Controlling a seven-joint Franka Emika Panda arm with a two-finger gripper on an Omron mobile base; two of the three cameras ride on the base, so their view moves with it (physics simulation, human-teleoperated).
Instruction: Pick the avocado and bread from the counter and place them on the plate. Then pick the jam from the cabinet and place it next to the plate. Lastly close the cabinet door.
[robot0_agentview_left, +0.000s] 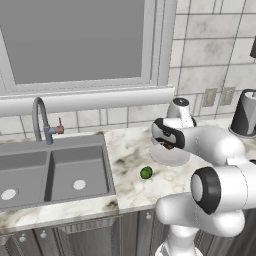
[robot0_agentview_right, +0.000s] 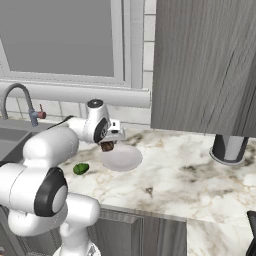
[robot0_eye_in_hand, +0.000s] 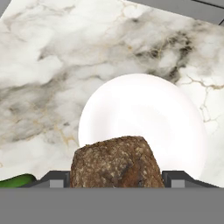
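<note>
I am in the first part of the task: the bread (robot0_eye_in_hand: 116, 162) sits between the two fingers of my gripper (robot0_agentview_right: 107, 146), which is closed on it, and I hold it in the air above the near edge of the plate (robot0_eye_in_hand: 144, 113). The plate is bare, nothing lies on it yet. It stands on the counter (robot0_agentview_right: 190, 175), and the avocado (robot0_agentview_left: 146, 173) lies on the counter too, near the plate on the side of the sink (robot0_agentview_left: 50, 172).

As I judge it, the next move is to bring the bread more over the middle of the plate, go down until it almost touches, and then open the fingers. After that I must fetch the avocado. The jam and the cabinet door come later.
</note>
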